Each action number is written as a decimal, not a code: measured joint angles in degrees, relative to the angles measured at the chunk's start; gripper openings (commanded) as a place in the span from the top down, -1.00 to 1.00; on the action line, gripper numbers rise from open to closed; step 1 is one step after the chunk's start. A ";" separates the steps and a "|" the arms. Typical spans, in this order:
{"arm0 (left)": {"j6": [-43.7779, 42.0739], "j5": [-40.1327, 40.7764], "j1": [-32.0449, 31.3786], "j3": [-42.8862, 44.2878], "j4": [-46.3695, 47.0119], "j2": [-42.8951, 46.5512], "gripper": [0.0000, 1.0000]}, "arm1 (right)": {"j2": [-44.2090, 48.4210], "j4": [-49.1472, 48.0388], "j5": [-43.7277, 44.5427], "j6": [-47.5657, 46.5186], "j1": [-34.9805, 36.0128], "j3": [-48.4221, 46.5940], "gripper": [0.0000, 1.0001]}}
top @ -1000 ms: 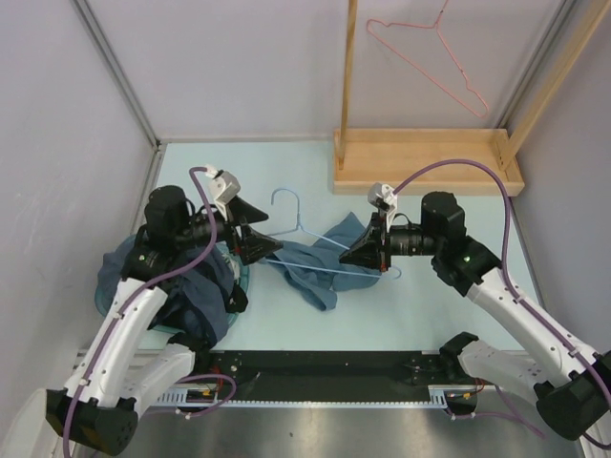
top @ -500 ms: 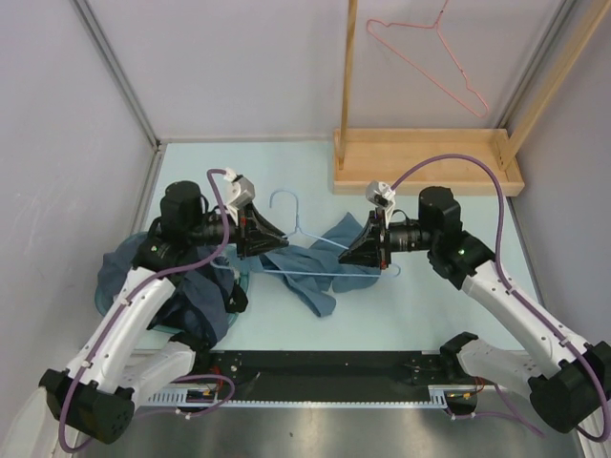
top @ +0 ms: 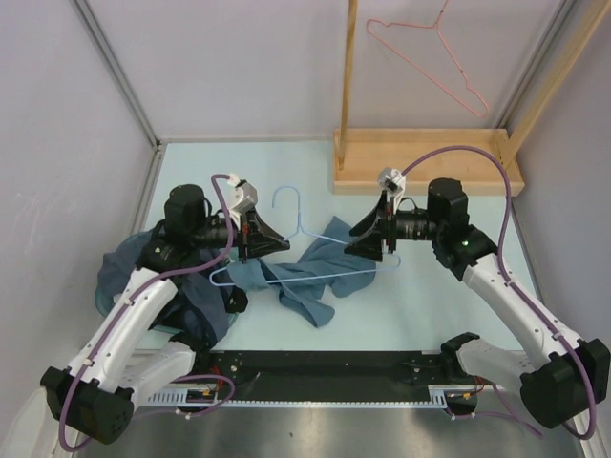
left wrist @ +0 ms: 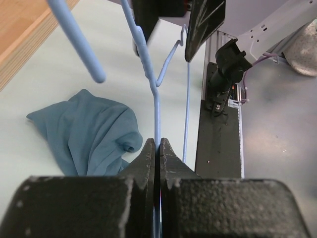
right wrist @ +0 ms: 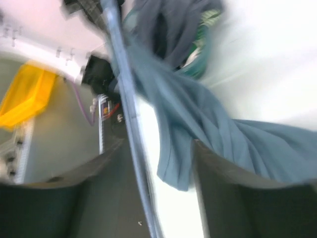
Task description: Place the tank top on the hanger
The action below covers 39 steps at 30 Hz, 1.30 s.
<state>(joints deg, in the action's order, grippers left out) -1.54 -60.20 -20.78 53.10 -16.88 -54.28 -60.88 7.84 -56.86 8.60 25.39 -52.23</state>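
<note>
The light-blue wire hanger (top: 289, 198) is held tilted in the air above mid-table, its hook toward the back. My left gripper (top: 280, 246) is shut on one of the hanger's (left wrist: 148, 64) sloping wires just below the neck, the wire pinched between its fingertips (left wrist: 148, 151). The teal tank top (top: 313, 279) is bunched around the hanger's lower bar; in the left wrist view the tank top (left wrist: 89, 134) lies on the table to the left. My right gripper (top: 355, 246) stands open at the hanger's right end. In its blurred view the hanger (right wrist: 130, 134) wire and a fold of tank top (right wrist: 198, 124) lie between the jaws, ungripped.
A dark navy heap of clothes (top: 177, 286) sits at the left under my left arm. A wooden rack base (top: 425, 162) with a post (top: 348, 76) stands at the back right, and a pink hanger (top: 430, 57) hangs above it. A yellow bin (right wrist: 25, 99) shows off the table.
My left gripper moved in and shut on the hanger wire. My right gripper opened, let go and drew back to the right. The hanger and tank top shifted slightly.
</note>
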 measured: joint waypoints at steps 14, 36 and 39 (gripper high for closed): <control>0.07 14.34 -0.37 3.65 -2.67 -7.21 1.00 | 7.28 4.02 18.05 2.38 -13.49 -1.88 -0.70; 0.61 34.16 -1.77 3.89 -4.31 -8.15 1.00 | -6.71 0.83 62.40 21.44 42.07 15.98 -0.63; 0.61 34.60 -1.77 3.76 -4.33 -7.89 1.00 | -10.67 0.76 66.23 23.56 43.87 15.41 -0.62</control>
<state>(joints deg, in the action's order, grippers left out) -0.93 -25.61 -22.55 56.86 -21.21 -62.17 -71.55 8.60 9.37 32.16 69.25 -36.82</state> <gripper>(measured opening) 0.020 0.816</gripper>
